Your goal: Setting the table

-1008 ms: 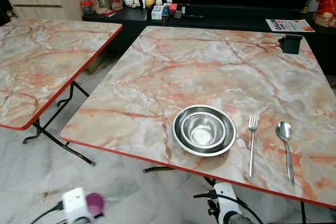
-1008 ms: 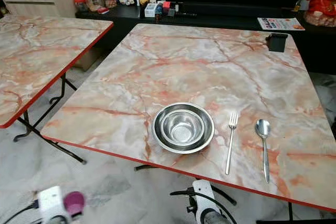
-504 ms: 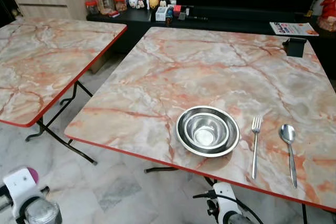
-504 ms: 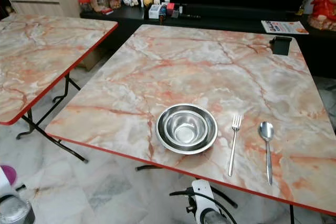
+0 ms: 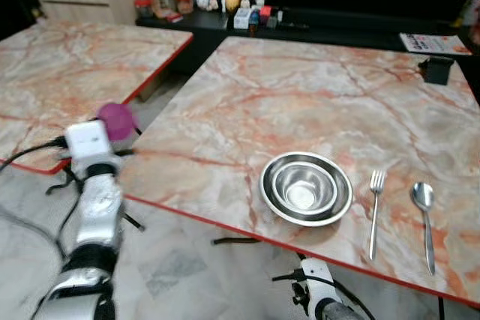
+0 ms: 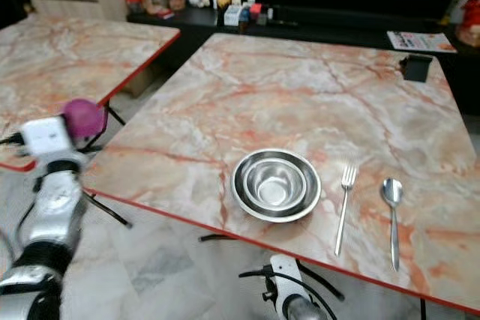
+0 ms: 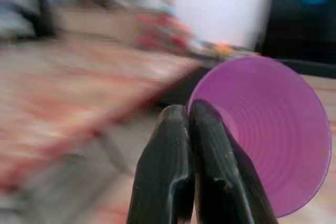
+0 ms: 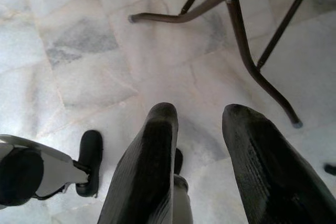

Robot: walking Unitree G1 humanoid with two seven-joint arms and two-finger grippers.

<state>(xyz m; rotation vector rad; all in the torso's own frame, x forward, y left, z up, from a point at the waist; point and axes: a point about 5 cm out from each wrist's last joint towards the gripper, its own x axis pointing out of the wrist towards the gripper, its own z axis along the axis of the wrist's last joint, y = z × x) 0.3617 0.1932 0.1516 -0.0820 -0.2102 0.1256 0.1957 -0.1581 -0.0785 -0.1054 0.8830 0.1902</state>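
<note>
A purple cup [image 7: 273,135] is pinched by its rim in the left gripper [image 7: 191,116], fingers closed on it. The tabletop [image 5: 300,103] with nested steel bowls [image 5: 306,187], fork [image 5: 374,201] and spoon [image 5: 425,213] lies ahead and right of those fingers. Right gripper [image 8: 199,129] hangs low, fingers apart, nothing held.

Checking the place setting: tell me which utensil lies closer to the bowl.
The fork. It lies just right of the bowl, between it and the spoon, which is farther toward the table's right edge.

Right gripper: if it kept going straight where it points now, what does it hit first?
Probably the floor: the open right gripper points down at pale tiles beside the table legs; nothing seems nearer, though depth is unclear.
</note>
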